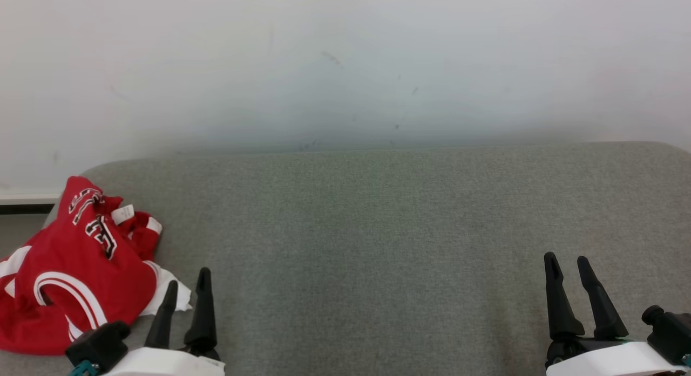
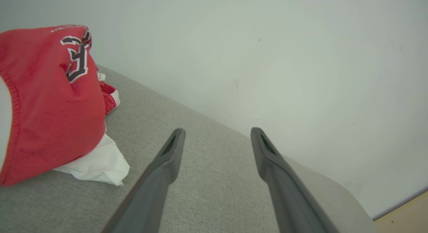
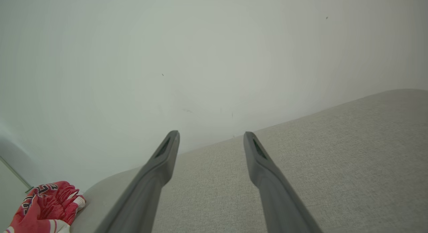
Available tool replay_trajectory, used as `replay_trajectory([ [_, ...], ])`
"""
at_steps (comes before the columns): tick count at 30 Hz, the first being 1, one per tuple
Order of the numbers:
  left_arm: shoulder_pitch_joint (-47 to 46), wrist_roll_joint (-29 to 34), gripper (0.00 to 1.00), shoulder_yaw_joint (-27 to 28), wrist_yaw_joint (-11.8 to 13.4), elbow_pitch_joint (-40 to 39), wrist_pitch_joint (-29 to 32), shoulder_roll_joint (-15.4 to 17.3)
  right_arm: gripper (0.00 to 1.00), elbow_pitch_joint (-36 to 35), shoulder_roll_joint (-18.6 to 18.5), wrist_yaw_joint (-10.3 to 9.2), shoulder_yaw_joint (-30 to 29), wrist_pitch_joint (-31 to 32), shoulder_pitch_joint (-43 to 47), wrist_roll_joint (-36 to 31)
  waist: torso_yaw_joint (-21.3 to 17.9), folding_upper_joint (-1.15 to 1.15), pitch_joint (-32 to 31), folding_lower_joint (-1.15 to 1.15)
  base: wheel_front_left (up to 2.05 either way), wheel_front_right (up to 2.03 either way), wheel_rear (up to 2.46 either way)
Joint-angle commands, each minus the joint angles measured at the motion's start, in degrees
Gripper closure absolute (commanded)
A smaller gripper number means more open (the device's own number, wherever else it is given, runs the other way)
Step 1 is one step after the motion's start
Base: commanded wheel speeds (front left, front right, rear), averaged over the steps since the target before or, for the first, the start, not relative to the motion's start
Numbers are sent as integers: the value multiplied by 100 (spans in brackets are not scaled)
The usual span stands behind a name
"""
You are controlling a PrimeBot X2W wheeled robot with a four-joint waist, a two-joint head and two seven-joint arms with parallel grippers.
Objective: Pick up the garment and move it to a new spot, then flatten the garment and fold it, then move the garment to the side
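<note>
Currently the red jersey lies crumpled at the left end of the grey fabric-covered counter, white trim and black-and-white lettering showing, one edge hanging over the counter's left side. The left claw stands wide and empty just beside the jersey's white hem. The right claw, also wide and empty, is well apart, over bare fabric near the right end. A pale wall stands behind.
</note>
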Motion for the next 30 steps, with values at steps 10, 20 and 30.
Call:
replay_trajectory([
  [10, 30, 794, 0, -54, 6, -7, -197, 57, 0, 81, -40, -7, 44, -197, 40, -756, -27, 0, -21, 0, 0, 0, 0],
  [20, 55, 1355, 0, -93, 22, -21, -327, 63, 0, 159, -45, -8, 149, -327, 33, -1234, -48, 0, -55, 0, 0, 0, 0],
  [30, 84, 1819, 0, -123, 48, -38, -459, 67, 0, 148, -51, -9, 204, -460, 44, -1667, -77, 0, -77, 0, 0, 0, 0],
])
